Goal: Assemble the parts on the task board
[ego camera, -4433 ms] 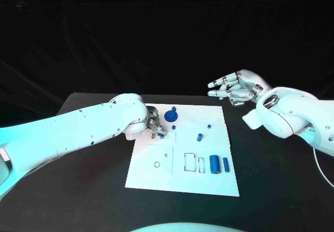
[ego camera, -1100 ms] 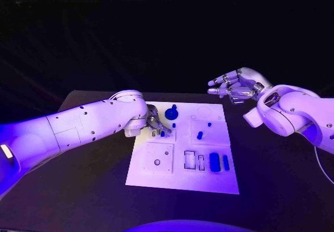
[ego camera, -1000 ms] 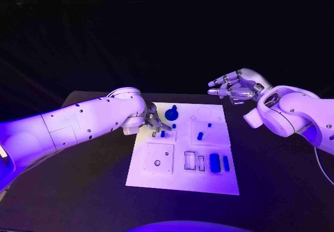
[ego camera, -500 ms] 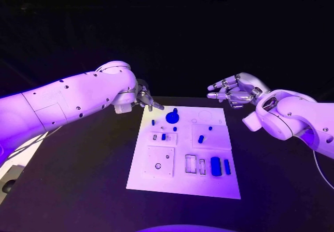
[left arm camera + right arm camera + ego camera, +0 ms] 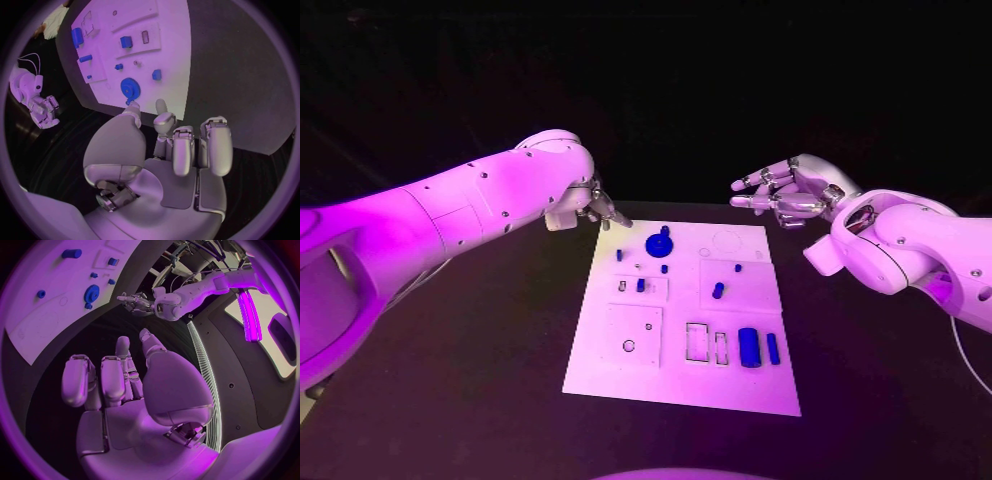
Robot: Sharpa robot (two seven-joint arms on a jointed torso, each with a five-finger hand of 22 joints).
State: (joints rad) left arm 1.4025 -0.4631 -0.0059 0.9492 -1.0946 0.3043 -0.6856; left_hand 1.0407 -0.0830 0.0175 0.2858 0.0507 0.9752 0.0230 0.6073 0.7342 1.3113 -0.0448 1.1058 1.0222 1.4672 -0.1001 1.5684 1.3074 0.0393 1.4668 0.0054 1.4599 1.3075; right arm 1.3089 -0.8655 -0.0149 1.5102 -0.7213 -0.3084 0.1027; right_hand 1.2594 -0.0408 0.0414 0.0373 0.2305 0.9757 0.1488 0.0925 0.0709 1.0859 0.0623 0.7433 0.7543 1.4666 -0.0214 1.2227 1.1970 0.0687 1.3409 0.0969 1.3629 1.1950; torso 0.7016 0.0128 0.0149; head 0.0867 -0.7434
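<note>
A robot's two white arms hang over a black counter [image 5: 473, 350] where a white task board [image 5: 687, 380] lies flat between them, its blue parts waiting in and beside their cut-outs. The left hand [image 5: 600, 207] hovers off the board's far left corner, above bare counter, its fingers loosely apart and nothing between them; its wrist camera looks past those fingers at the board beyond. The right hand [image 5: 788, 190] floats well clear of the far right corner, fingers half curled but separated, likewise carrying nothing.

On the board, a round blue gear [image 5: 659, 243] sits near the far edge, with small blue pegs [image 5: 640, 285] scattered just below it around the little upper recesses. A stubby blue piece [image 5: 718, 290] rests in the right-hand square panel. Toward the near edge a thick blue cylinder [image 5: 749, 347] and a slimmer one [image 5: 772, 348] lie side by side, next to two narrow rectangular slots [image 5: 694, 342] that appear shaped to take them.

With both hands raised and unladen, the right arm seems parked while the left moves toward the board's far left part, keeping the overhead sightline to the board open. Much of the assembly looks unfinished, the two cylinders lying outside their slots.
</note>
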